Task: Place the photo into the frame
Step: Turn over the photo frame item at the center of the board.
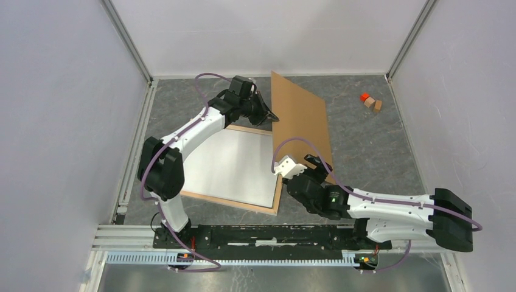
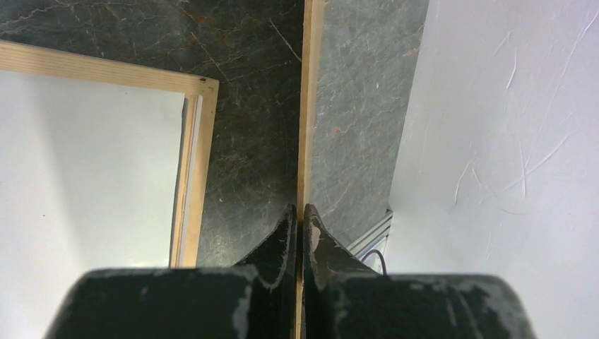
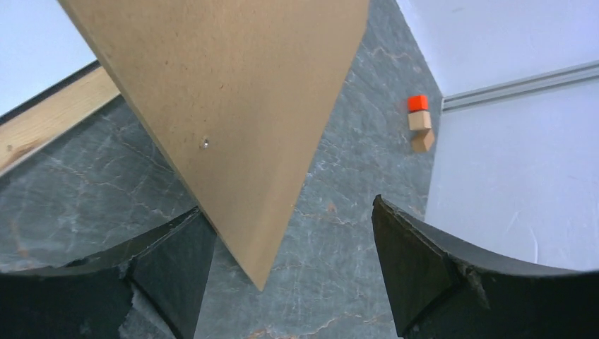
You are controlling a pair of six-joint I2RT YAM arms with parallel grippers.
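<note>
My left gripper (image 2: 300,212) is pinched shut on the edge of the board (image 1: 301,115), a thin, stiff brown sheet with a matte, fibrous face, held raised and tilted on edge beside the frame (image 1: 231,204). My right gripper (image 3: 289,208) stands wide open with the board's near corner hanging between its jaws, touching neither that I can tell. The frame lies back-up on the dark, veined, stone-look table (image 1: 365,146): thin rails of pale raw wood with square corners. A smooth white sheet (image 1: 231,164) fills its opening; I judge this to be the photo, lying face down in the frame, though no printed side shows. So the step in hand looks like closing the back. Next I would close the right jaws on that corner, then lower the board flat with both arms, square to the rails so it drops inside them without scuffing the sheet.
</note>
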